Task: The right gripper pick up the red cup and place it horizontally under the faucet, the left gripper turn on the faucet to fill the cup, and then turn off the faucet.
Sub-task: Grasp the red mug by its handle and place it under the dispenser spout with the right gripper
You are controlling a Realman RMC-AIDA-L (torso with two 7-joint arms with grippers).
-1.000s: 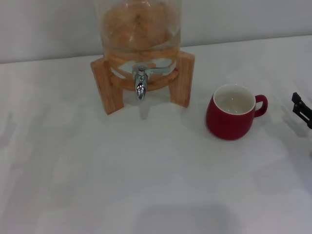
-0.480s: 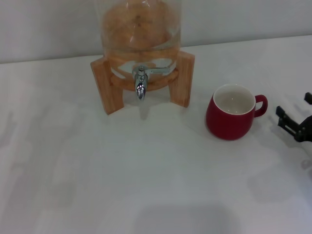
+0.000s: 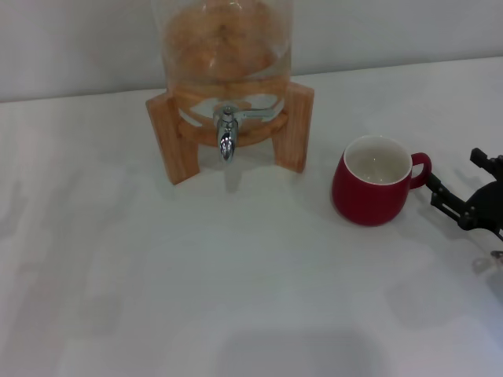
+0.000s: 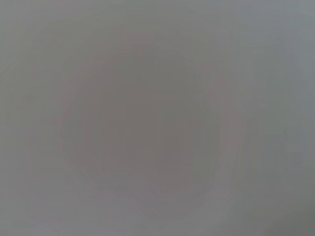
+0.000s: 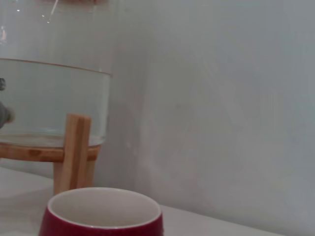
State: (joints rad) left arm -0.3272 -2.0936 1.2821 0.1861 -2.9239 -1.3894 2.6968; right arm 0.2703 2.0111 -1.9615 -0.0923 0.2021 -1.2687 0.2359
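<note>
Head view: red cup [image 3: 373, 183] upright on the white worktop [image 3: 236, 283], handle toward the robot's right, standing right of the wooden stand [image 3: 295, 126] that carries the glass jar [image 3: 224, 39]. Faucet [image 3: 226, 135] at stand front, spout down, well apart from the cup. Right gripper [image 3: 457, 187] just beside the cup handle, fingers spread, holding nothing. Left wrist view: featureless grey only; left gripper not seen. Right wrist view: cup rim [image 5: 101, 211] close below, stand leg [image 5: 74, 152] and jar [image 5: 49, 98] behind.
</note>
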